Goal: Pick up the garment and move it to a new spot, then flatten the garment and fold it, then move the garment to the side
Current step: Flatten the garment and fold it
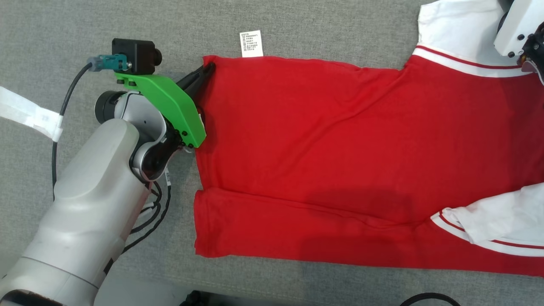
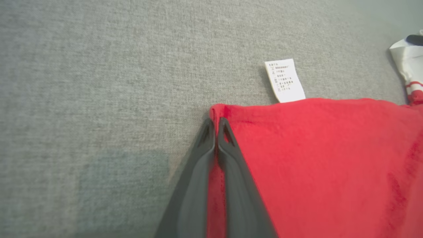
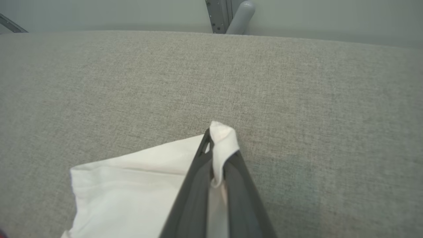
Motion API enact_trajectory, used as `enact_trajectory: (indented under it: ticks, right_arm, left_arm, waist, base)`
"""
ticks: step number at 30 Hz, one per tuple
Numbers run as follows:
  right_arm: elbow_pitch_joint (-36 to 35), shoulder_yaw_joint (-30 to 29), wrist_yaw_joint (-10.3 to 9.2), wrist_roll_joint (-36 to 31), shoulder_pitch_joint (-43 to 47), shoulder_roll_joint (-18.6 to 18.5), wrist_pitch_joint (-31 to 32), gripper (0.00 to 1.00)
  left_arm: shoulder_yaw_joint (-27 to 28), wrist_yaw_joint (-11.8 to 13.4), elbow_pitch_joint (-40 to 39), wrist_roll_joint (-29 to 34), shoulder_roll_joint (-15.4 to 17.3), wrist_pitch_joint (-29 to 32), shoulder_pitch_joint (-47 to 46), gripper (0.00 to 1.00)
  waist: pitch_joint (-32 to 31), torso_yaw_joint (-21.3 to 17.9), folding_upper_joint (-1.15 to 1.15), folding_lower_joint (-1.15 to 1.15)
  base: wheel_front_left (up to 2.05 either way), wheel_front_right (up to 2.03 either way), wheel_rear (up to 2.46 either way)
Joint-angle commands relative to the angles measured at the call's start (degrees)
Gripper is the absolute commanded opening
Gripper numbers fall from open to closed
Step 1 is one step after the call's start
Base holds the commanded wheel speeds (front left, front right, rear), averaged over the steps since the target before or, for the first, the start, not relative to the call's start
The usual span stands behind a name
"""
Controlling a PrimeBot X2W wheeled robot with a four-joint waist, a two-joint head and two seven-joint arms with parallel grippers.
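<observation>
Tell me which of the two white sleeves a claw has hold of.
The sleeve at the head view's top right: the right claw is shut on its edge. The other sleeve, at the lower right, lies rumpled with no claw on it.

I count one red cloth garment (image 1: 323,140) on my screens. It has two white sleeves: the upper sleeve (image 1: 454,29) and the lower sleeve (image 1: 501,216) in the head view. There is one white printed care label (image 1: 251,43) and one grey woven fabric surface (image 1: 340,25).

I have two grippers, the left gripper (image 1: 209,67) and the right gripper (image 3: 214,137), each with two long dark fingers, four fingers altogether. On the left wrist I count one green plastic bracket (image 1: 170,106) and one black box camera (image 1: 134,53). There is one white tape strip (image 1: 25,112). The thin black cables (image 1: 57,140) number at least two; the bundle is too tangled to count.
</observation>
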Motion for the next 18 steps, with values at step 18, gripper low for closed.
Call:
enact_trajectory:
  ticks: [18]
  right_arm:
    - [-16.4, 0.8, -0.01, 11.7, 16.7, -1.6, -10.5, 0.00]
  left_arm:
    - [0.1, -0.3, -4.1, -2.5, 5.7, -9.1, 8.3, 0.00]
  waist:
    - [-10.4, -5.0, -0.01, -0.01]
  base:
    - [0.00, 0.00, 0.00]
